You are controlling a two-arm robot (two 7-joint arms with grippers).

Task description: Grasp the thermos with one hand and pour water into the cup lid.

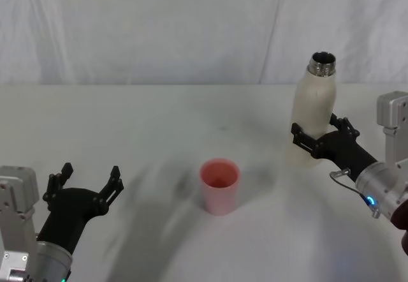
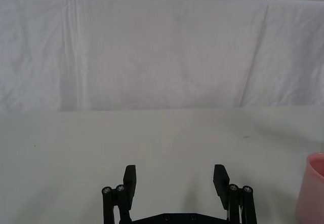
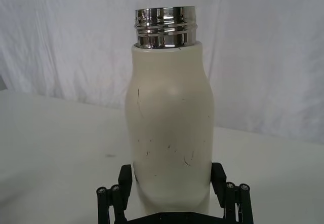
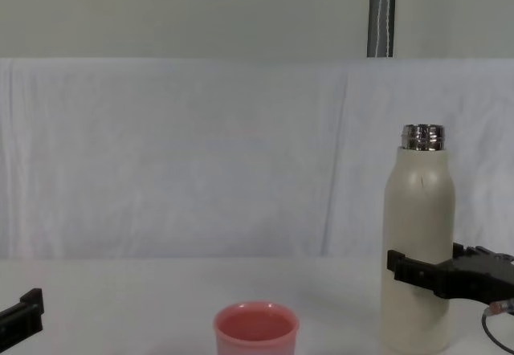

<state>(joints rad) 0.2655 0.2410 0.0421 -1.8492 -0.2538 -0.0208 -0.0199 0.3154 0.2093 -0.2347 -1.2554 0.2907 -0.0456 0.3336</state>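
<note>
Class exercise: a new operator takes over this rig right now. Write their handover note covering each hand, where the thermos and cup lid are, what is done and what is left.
Right hand: open around the lower body of the thermos, which stands upright on the table, uncapped.
Left hand: open, holding nothing, low at the robot's left.
Cup lid: upright at table centre, to the left of the thermos and apart from it.
Done: right hand placed around the thermos.
Left: grasp the thermos, lift it, carry it over the cup lid, tilt and pour.
</note>
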